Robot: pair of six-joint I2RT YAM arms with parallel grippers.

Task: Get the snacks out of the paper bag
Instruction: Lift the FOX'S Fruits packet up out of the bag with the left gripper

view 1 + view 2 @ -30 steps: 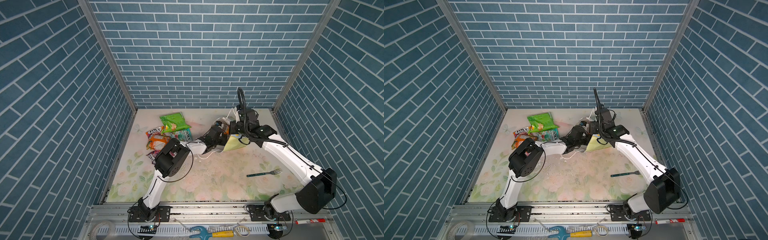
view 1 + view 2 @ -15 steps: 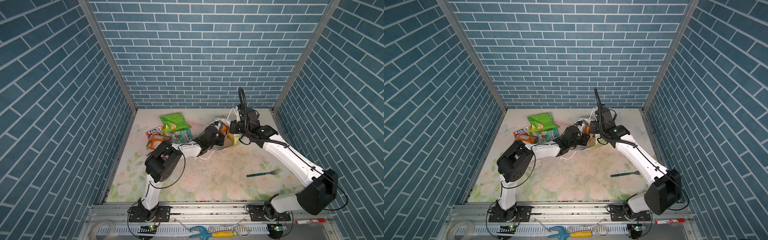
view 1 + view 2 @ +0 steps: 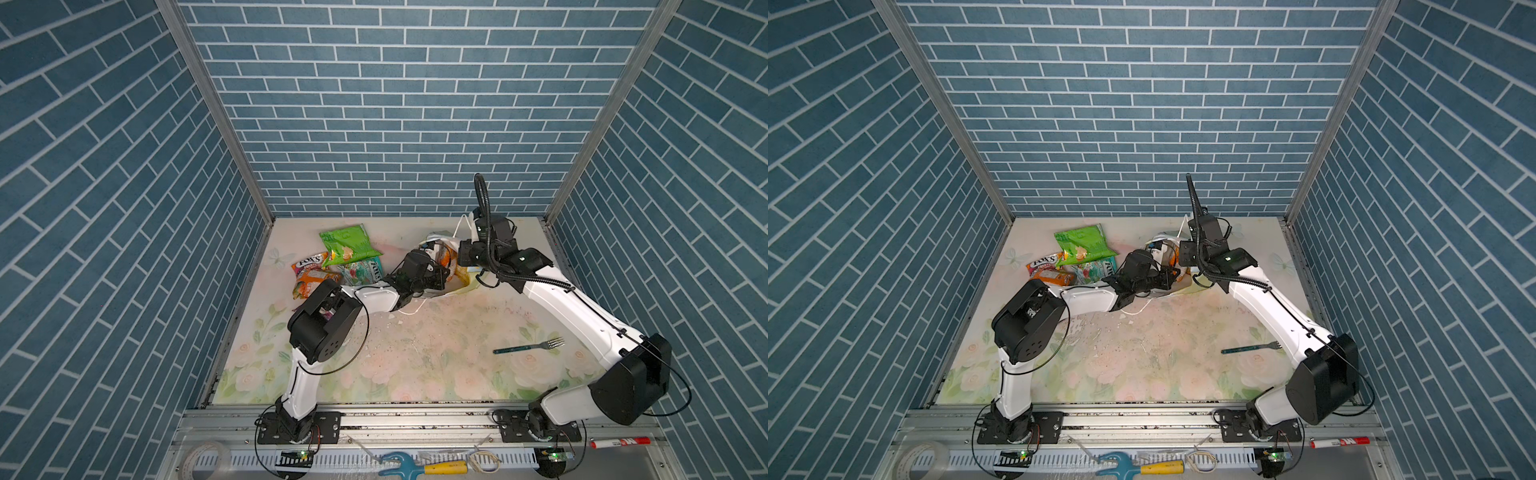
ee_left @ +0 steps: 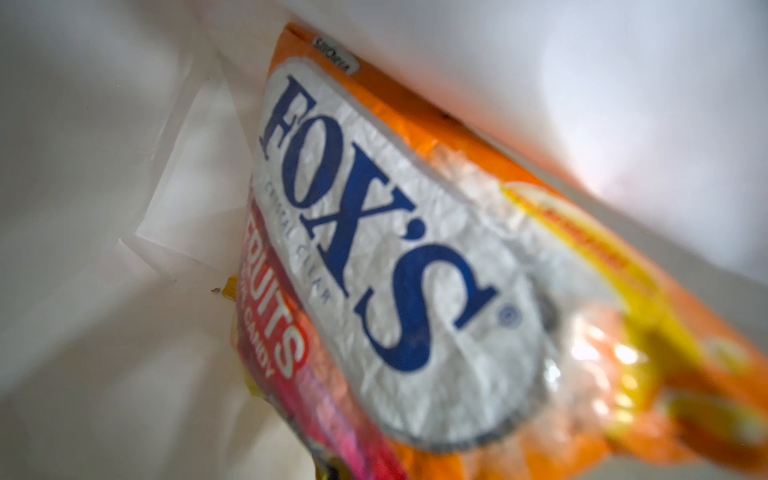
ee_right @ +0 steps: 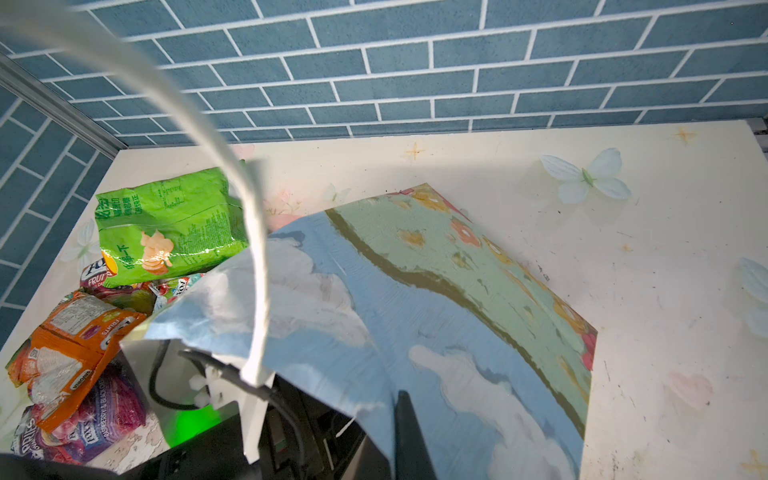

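The paper bag [image 3: 462, 283] [image 3: 1185, 287] lies on its side at the back of the table, sky-and-clouds print up [image 5: 436, 311]. My right gripper [image 3: 463, 255] [image 3: 1183, 255] [image 5: 390, 440] is shut on its upper wall at the mouth. My left gripper [image 3: 438, 274] [image 3: 1165, 278] reaches into the mouth. Its fingers are hidden behind an orange FOX'S packet [image 4: 415, 249], which fills the left wrist view against the white inside [image 4: 104, 208]. A pink fruits label is on it. Outside, to the left, lie a green chip bag [image 3: 347, 245] [image 5: 170, 224] and FOX'S packets [image 3: 309, 264] [image 5: 70, 345].
A teal-handled fork [image 3: 528, 347] [image 3: 1252, 348] lies on the floral table at the right, beside my right forearm. One white cord handle [image 5: 232, 166] arcs up near the right wrist camera. Another handle [image 3: 411, 309] trails on the table under my left forearm. Brick walls enclose three sides.
My left arm's elbow and wrist have shifted slightly left. The bag's yellow side panel, upright a second ago, now sits lower and flatter. My right gripper keeps its hold.
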